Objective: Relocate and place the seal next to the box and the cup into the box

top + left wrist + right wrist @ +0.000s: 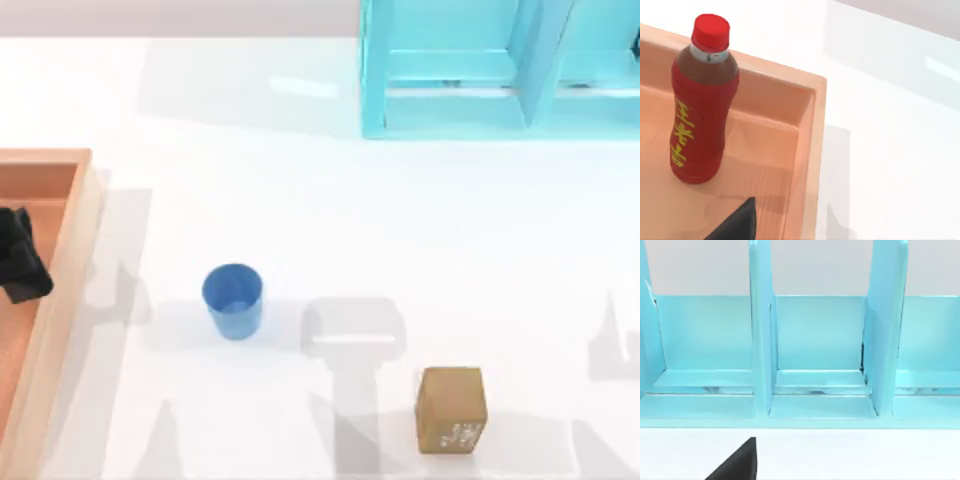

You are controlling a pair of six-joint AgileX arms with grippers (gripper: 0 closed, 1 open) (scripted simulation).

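The left gripper (20, 256) shows in the top view as a dark shape at the table's left edge, hanging over the large open-topped wooden box (62, 240), an orange-brown tray with raised light-wood walls. Whether its fingers are spread or pressed together cannot be told. In the left wrist view one dark fingertip (737, 225) pokes in above the box floor (760, 150), near the box's corner, and a red plastic bottle (701, 105) with a red cap and yellow lettering stands upright inside the box, close to its far wall.

The right gripper faces the cyan shelf unit (815, 355), whose upright dividers form open compartments; a single dark fingertip (737, 462) appears above the white table (865, 455), and its opening cannot be told either. In the top view the same shelf unit (480, 70) stands at the table's far right.

The small blue round cup (233, 298), slightly tapered and without a handle, stands upright on the white table (300, 200), outside the box and well to the right of the left gripper. The small golden-brown cuboid seal (451, 410), white engraved marks on its near face, sits farther right and nearer the front edge, well apart from cup, box and left gripper.
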